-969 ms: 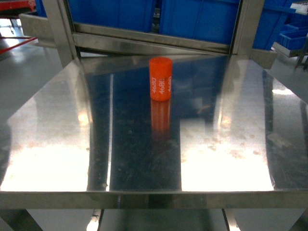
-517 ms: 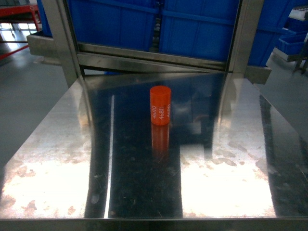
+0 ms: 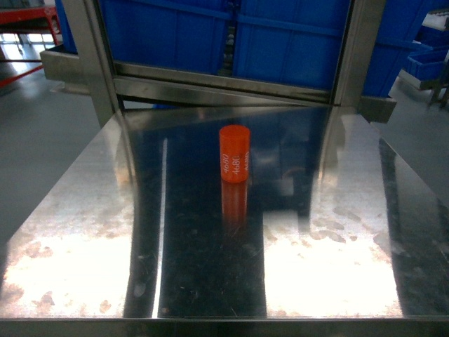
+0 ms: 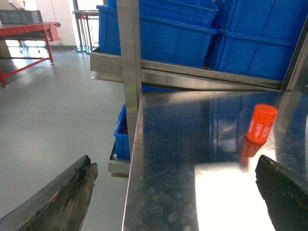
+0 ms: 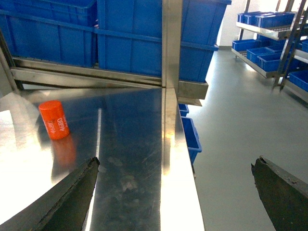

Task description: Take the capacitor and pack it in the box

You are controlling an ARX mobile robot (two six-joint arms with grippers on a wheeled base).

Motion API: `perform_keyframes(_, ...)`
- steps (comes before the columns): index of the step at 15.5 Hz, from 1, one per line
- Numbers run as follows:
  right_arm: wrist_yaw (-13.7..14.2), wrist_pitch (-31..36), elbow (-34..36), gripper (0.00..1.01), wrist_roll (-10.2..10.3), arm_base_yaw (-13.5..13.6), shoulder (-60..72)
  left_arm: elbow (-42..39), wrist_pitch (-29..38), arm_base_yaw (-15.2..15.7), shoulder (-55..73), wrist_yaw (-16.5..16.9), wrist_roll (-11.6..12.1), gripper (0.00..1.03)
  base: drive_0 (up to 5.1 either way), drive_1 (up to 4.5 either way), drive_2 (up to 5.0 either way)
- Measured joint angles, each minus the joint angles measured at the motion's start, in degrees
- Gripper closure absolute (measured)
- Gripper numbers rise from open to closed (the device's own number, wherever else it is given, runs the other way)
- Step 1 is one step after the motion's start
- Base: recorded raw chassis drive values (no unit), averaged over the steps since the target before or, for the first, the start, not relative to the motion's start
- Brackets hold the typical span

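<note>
Orange capacitor point(image 3: 234, 154) stands upright, far-centre on the steel table point(image 3: 84, 232); rigid, probably light, slick sides, so pinch mid-body; left gripper point(image 4: 175, 192) and right gripper point(image 5: 175, 190) both gape wide, empty.

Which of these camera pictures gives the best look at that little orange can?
The head view: the orange capacitor stands upright mid-table, whole and unblocked. The left wrist view shows it far right and tilted in frame; the right wrist view shows it at the left.
</note>
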State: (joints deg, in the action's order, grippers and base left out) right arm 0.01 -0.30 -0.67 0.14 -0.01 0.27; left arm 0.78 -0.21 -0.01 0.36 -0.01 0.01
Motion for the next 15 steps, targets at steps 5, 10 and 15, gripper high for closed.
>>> perform_keyframes(5,0.0,0.0,0.0,0.03,0.0,0.0,0.0,0.6,8.5,-1.2,11.1,4.0,-2.6,0.05,0.0,0.0,0.0)
perform_keyframes(10,0.0,0.0,0.0,0.03,0.0,0.0,0.0,9.7,42.9,-6.3,51.6,-4.0,-4.1,0.05,0.0,0.0,0.0)
perform_keyframes(15,0.0,0.0,0.0,0.03,0.0,0.0,0.0,37.3,51.8,-17.7,96.5,-8.4,-4.6,0.05,0.0,0.0,0.0)
